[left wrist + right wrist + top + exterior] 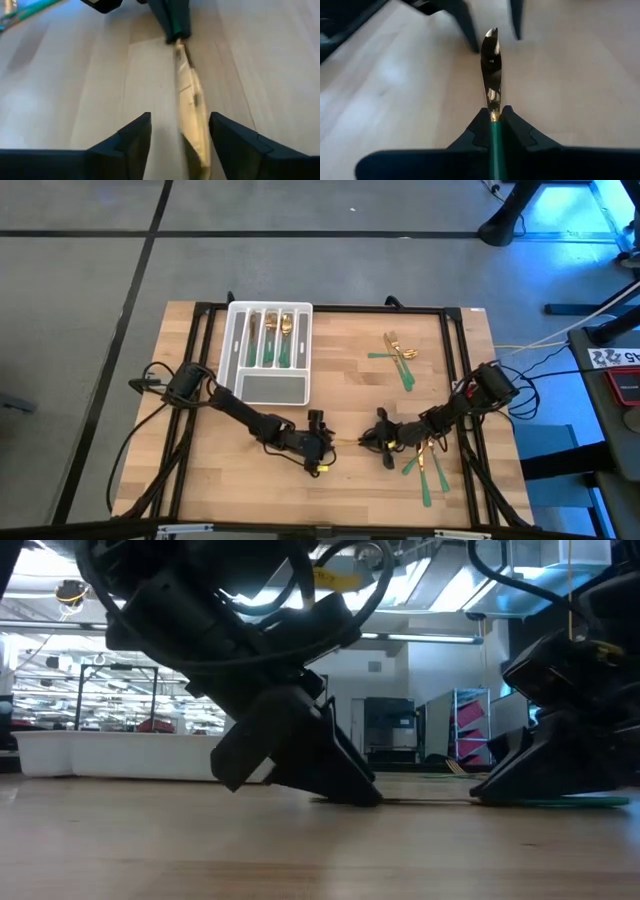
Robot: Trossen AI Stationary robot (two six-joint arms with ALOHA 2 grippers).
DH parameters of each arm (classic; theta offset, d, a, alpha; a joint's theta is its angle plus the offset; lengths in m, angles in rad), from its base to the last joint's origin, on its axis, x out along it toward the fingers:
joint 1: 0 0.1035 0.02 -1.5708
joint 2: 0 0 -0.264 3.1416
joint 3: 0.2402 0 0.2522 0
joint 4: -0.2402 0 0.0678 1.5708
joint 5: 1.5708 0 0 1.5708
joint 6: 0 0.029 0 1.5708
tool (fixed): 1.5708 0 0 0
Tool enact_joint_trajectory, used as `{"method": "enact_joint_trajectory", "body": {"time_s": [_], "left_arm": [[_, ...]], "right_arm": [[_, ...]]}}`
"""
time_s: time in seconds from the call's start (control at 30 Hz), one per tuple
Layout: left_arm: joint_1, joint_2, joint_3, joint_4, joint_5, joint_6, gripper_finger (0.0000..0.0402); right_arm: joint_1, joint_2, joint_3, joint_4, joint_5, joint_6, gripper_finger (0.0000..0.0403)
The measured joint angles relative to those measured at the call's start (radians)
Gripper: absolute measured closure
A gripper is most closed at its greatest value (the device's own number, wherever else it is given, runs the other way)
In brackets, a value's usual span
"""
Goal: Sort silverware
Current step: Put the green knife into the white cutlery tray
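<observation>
We are in the middle of a hand-over near the table's middle. Our right gripper (492,117) is clamped on a knife (490,70) at the top of its green handle, blade pointing out toward nine o'clock, so the gold end is free for the other arm to take. Our left gripper (180,132) faces it with fingers (131,137) apart, the blade lying between them and not yet pinched (the wrist view shows a gap on each side). We judge this grip was chosen because the tray (232,350) sits at eleven o'clock, on the left arm's side.

The tray already holds several sorted pieces (277,337) in its long slots. A loose cluster (398,355) lies at two o'clock, well apart from both arms, and more green-handled pieces (430,470) lie at five o'clock, just beside the right gripper. Nothing blocks the path from here to the tray, though the two grippers are close and could bump as the left one closes.
</observation>
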State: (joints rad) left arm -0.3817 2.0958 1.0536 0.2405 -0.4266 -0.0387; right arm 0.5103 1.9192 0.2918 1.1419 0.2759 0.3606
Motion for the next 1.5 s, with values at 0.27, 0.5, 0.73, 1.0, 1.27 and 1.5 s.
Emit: {"method": "enact_joint_trajectory", "body": {"time_s": [0.27, 0.5, 0.73, 1.0, 1.27, 1.5], "left_arm": [[0.002, 0.003, 0.0, -0.004, 0.043, -0.021, 0.0265], [-0.02, 0.004, -0.005, 0.041, 0.043, -0.036, 0.0308], [-0.033, 0.005, -0.005, 0.061, 0.051, -0.046, 0.0353], [-0.039, 0.005, -0.004, 0.06, 0.052, -0.115, 0.0397], [-0.055, 0.006, -0.004, 0.06, 0.041, -0.085, 0.0399], [-0.057, 0.006, -0.004, 0.06, 0.042, -0.094, 0.0399]], "right_arm": [[0.0, 0.001, 0.0, 0.022, -0.041, 0.014, 0.038], [-0.001, 0.0, 0.036, 0.017, -0.072, 0.013, 0.0378], [0.002, -0.003, 0.087, 0.004, -0.169, -0.025, 0.0402], [0.001, -0.004, 0.109, -0.022, -0.134, -0.031, 0.0389], [0.0, -0.033, 0.108, -0.032, -0.109, -0.149, 0.0352], [0.0, -0.085, 0.119, -0.164, -0.009, -0.204, 0.026]]}}
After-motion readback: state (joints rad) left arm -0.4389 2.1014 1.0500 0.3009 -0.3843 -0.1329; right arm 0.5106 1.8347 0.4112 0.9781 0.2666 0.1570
